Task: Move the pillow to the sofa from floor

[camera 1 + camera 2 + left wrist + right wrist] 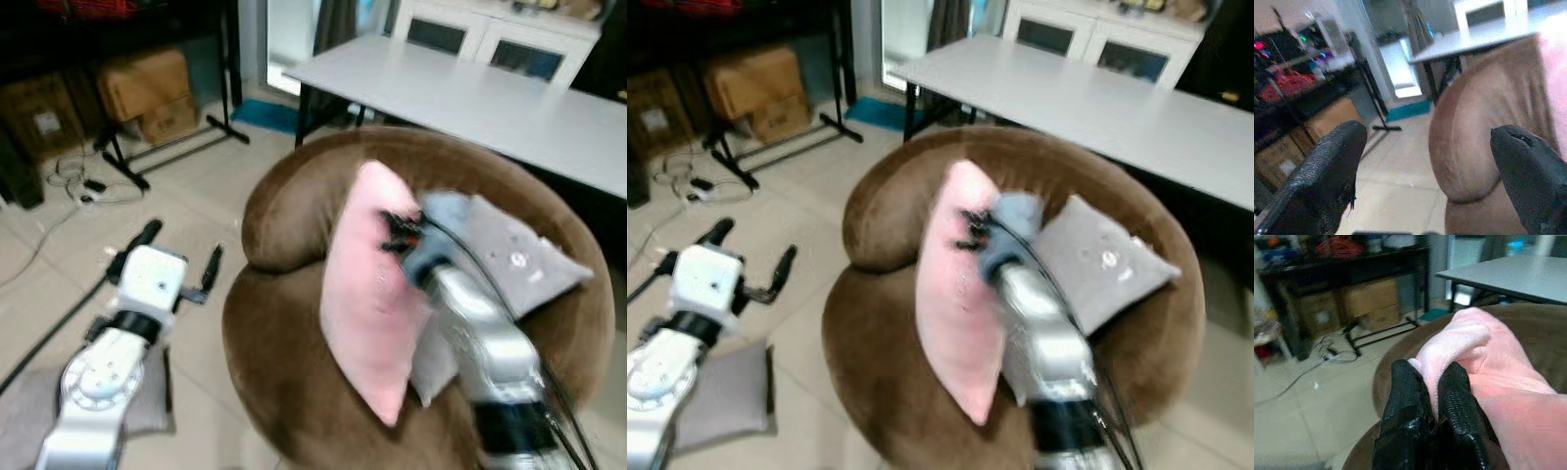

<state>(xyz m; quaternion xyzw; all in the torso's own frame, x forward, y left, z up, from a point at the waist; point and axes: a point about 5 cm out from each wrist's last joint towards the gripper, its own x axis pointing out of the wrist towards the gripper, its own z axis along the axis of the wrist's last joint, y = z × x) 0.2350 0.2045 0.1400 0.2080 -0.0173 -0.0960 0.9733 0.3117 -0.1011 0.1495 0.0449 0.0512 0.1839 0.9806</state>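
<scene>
Pink pillow (pixel 367 294) hangs from the right gripper above the brown sofa (pixel 284 211) seat, beside a grey pillow (pixel 514 255). Right gripper (pixel 1430 396) pinches pink pillow's upper edge, fingers closed on fabric. Left gripper (pixel 181 257) hovers over floor left of sofa, fingers spread wide, empty.
</scene>
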